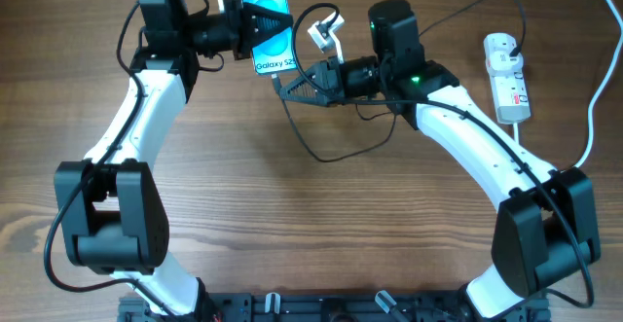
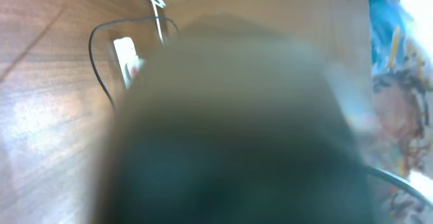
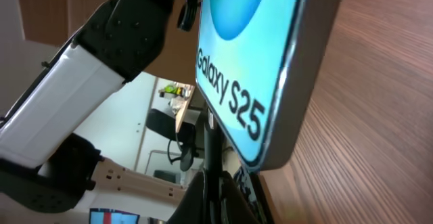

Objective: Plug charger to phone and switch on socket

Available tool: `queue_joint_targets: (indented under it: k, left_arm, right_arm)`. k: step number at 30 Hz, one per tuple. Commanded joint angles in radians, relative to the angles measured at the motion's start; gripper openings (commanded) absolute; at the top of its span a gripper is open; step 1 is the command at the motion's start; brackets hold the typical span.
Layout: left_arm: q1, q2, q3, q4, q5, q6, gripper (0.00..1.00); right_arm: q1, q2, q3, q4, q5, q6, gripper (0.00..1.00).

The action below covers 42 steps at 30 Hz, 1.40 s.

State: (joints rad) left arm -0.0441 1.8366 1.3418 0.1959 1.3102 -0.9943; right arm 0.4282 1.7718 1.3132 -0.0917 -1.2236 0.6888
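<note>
Across the phone (image 1: 270, 30), "Galaxy S25"; left gripper (image 1: 243, 20) tight on it, right gripper (image 1: 290, 88) on charger (image 3: 212, 146)

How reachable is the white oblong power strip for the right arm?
Probably not yet: the right gripper is shut on the thin black charger cable; the white power strip itself lies uncovered.

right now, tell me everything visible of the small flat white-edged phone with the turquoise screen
The small flat white-edged phone is a slim rectangle; its turquoise-blue screen shows a darker oval and dark text, Galaxy S25. It is near the far edge of the wooden table, screen facing up, skewed. The left gripper is shut on its side; the right gripper holds the tip of the thin black charger cable at its lower end. Whether it is plugged in cannot be told.
</note>
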Motion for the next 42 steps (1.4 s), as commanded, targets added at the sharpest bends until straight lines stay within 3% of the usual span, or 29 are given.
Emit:
queue_joint_targets:
  k: [1,11,42]
  left_arm:
    - [0.003,0.000,0.014,0.010,0.023,-0.132,0.04]
    - [0.031,0.000,0.014,0.010,-0.018,-0.136,0.04]
    - [0.018,0.000,0.014,0.011,-0.021,-0.136,0.04]
  right_arm:
    - [0.000,-0.012,0.003,0.006,-0.041,0.006,0.04]
    - [-0.037,-0.012,0.003,0.029,-0.115,0.007,0.04]
    - [-0.012,-0.012,0.003,0.106,0.027,0.142,0.04]
